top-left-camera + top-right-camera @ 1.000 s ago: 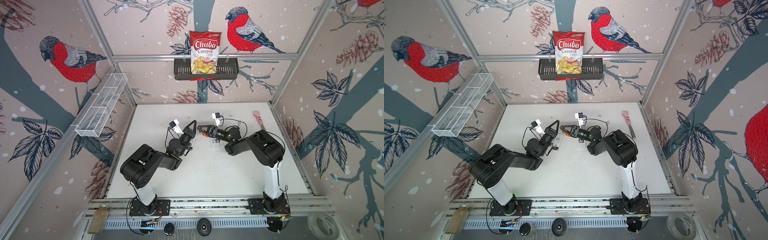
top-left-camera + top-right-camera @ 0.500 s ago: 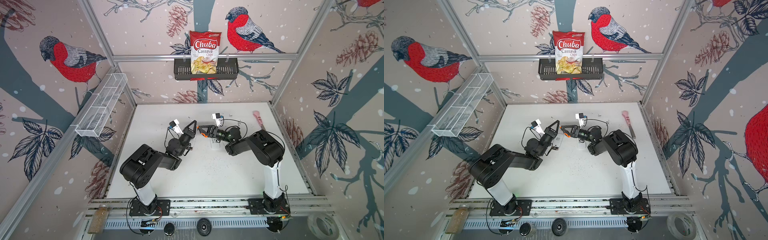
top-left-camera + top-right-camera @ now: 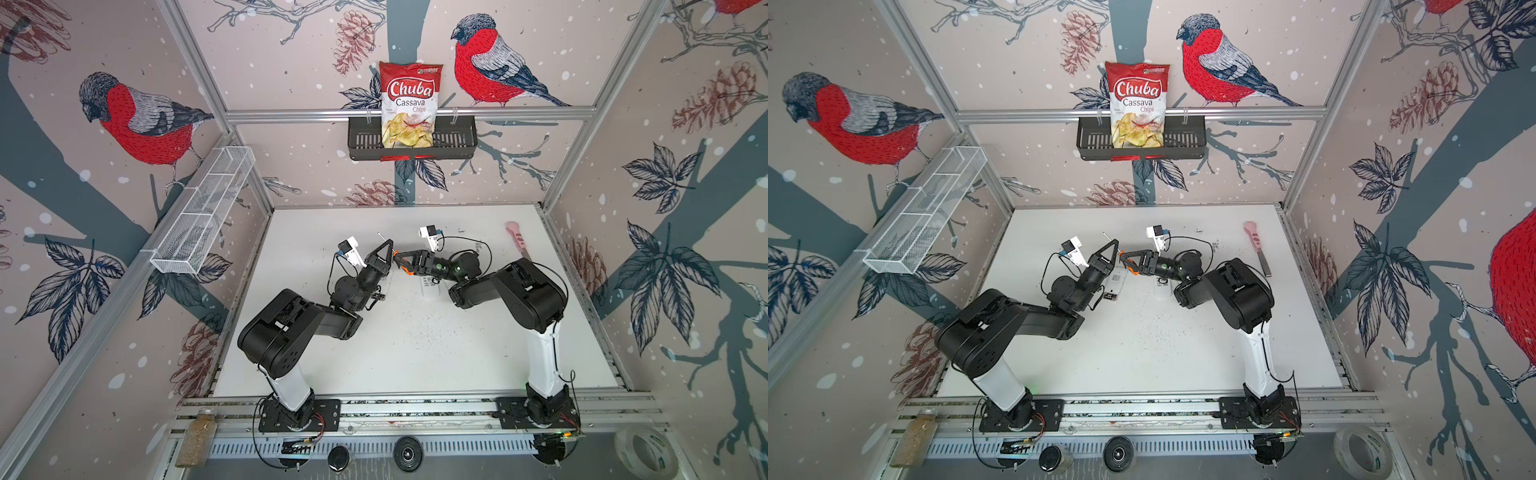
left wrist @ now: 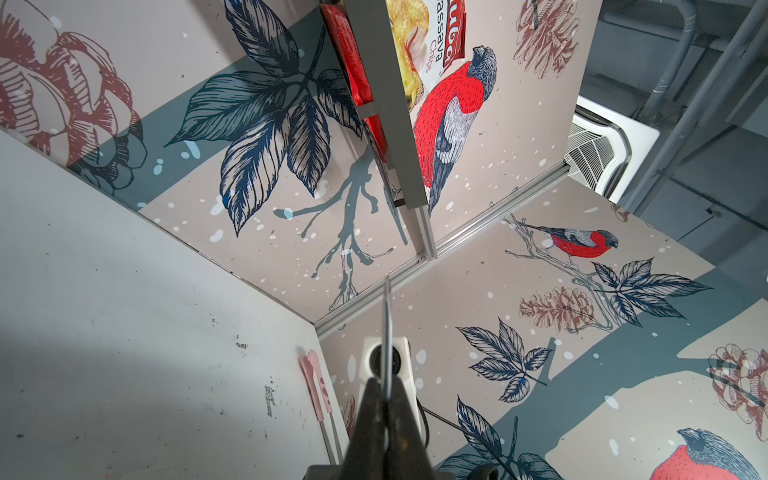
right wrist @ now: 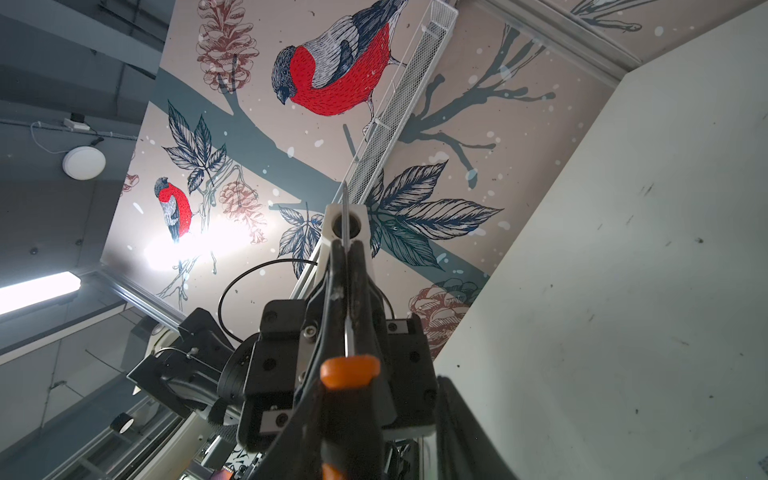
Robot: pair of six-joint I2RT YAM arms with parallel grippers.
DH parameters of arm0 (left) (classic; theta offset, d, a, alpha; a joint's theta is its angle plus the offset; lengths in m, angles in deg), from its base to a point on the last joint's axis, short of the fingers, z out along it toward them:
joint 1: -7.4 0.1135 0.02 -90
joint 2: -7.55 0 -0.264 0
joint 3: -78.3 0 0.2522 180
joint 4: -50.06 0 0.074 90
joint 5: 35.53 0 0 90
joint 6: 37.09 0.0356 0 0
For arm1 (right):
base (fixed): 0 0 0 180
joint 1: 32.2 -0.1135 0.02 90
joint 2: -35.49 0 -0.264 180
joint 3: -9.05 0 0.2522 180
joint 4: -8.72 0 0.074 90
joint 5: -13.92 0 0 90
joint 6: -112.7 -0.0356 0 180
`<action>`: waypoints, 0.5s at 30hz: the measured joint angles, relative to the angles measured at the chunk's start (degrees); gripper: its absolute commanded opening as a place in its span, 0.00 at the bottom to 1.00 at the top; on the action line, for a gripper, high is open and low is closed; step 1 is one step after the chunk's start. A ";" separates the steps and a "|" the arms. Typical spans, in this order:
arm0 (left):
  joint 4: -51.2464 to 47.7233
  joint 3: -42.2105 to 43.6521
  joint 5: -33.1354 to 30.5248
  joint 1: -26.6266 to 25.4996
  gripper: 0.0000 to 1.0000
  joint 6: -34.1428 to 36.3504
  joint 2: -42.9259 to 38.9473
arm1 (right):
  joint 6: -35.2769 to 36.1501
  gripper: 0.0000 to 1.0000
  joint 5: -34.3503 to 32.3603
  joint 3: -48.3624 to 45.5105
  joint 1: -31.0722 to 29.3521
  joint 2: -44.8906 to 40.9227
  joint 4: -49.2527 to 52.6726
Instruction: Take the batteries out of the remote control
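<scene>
Clamping the screwdriver's shaft in the left hand. Cupping its orange handle with the right hand, grip uncertain. Can't make out batteries. Remote apparently flat on the worktop underneath. Probably light, stiff, slick: pinch mid-barrel.

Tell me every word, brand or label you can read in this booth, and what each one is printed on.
"Chuba": large white brand lettering on the red top of the chips bag.
"Cassava Chips": below the brand on the same bag.
Small print at the bag's top edge and under "Cassava": too small to read.
Dark markings on the white remote: too small to read.
No other text is legible.
</scene>
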 measured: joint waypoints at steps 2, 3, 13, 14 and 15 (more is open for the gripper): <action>0.61 -0.09 0.85 0.17 0.00 -0.07 0.42 | -0.02 0.45 0.66 0.46 -0.04 0.04 0.11; 0.72 -0.13 0.98 0.28 0.00 -0.17 0.61 | -0.04 0.41 0.76 0.63 -0.09 0.04 0.13; -0.24 0.44 0.81 0.52 0.00 -0.46 0.39 | -0.07 0.13 1.42 1.07 -0.07 0.37 -0.02; -0.37 0.52 0.83 0.57 0.00 -0.46 0.33 | -0.07 0.10 1.44 0.94 -0.07 0.37 0.00; -0.37 0.59 0.83 0.57 0.00 -0.46 0.33 | -0.07 0.09 1.44 0.90 -0.04 0.37 0.00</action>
